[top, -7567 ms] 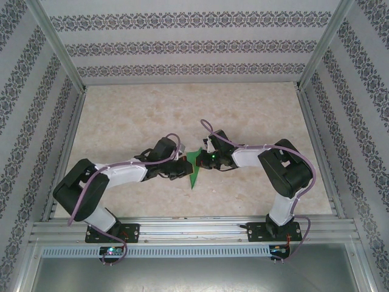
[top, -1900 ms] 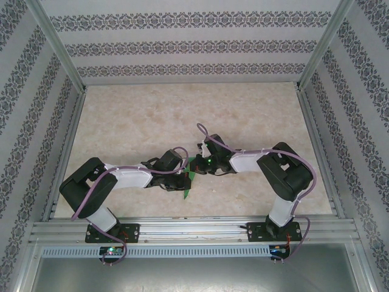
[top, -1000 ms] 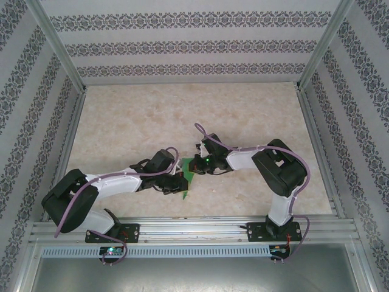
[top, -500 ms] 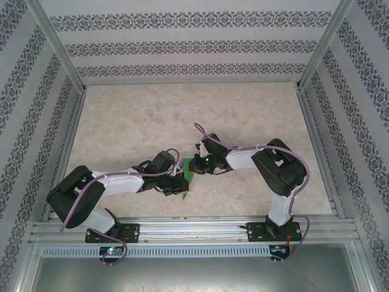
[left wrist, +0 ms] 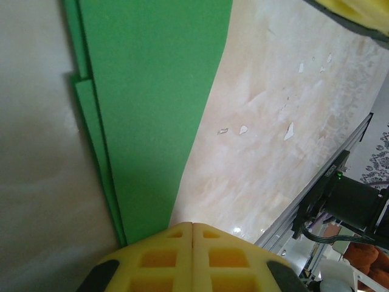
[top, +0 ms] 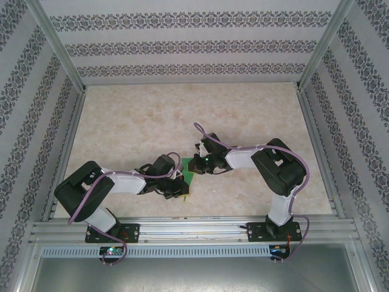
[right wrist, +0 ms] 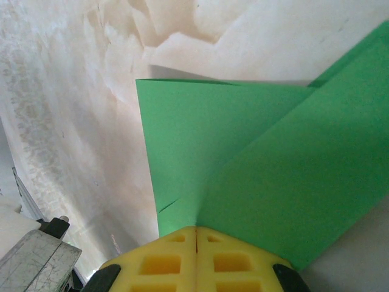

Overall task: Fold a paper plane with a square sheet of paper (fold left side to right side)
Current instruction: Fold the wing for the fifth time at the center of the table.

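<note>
While my left tool (left wrist: 192, 226) and my right tool (right wrist: 196, 230) each sit shut over an end of the part-folded paper plane (left wrist: 146, 91), low on the counter (top: 182, 115) between them, I judge a late crease is in hand, and next I must press it flat without tearing.

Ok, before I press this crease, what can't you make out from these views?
Top view: most of the green paper lies under both arms; its layers are too small to read.
Left wrist view: the shut left fingers hide its near tip; the top edge cuts its far end.
Right wrist view: the right fingers hide whether they touch it; the right edge crops it.
</note>
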`<state>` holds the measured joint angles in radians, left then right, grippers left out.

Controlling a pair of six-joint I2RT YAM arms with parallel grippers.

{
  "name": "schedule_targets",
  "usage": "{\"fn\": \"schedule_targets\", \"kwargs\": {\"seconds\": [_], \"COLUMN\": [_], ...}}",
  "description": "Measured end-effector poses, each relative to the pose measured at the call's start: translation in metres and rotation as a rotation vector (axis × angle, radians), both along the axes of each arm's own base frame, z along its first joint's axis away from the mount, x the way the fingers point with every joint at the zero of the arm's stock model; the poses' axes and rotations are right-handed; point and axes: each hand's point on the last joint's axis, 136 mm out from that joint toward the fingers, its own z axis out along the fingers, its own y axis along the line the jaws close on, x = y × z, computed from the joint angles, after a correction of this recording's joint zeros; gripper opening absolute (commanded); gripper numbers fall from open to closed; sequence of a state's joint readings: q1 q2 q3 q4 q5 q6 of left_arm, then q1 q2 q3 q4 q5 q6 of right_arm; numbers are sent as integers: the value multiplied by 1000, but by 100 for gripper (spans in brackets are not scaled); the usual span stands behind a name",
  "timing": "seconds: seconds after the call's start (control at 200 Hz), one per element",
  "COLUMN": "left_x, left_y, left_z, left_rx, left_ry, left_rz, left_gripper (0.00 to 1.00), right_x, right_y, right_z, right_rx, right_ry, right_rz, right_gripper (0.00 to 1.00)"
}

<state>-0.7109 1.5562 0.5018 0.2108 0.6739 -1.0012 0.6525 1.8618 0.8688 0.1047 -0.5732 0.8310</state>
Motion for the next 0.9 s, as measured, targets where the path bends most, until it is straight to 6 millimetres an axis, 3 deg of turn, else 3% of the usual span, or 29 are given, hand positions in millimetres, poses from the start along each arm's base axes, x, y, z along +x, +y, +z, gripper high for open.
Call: {"fn": "schedule_targets", "kwargs": {"seconds": [0.904], "left_x": [-10], "left_y": [1], "left_z": [-4], "left_rx": [-3], "left_ry": [-22], "left_rz": [7], "left_gripper": [5], "right_x": [0], "right_y": [0], "right_z": [-1], "right_rx": [-22], "right_ry": [8], "right_rz": [19], "right_gripper": [0]}}
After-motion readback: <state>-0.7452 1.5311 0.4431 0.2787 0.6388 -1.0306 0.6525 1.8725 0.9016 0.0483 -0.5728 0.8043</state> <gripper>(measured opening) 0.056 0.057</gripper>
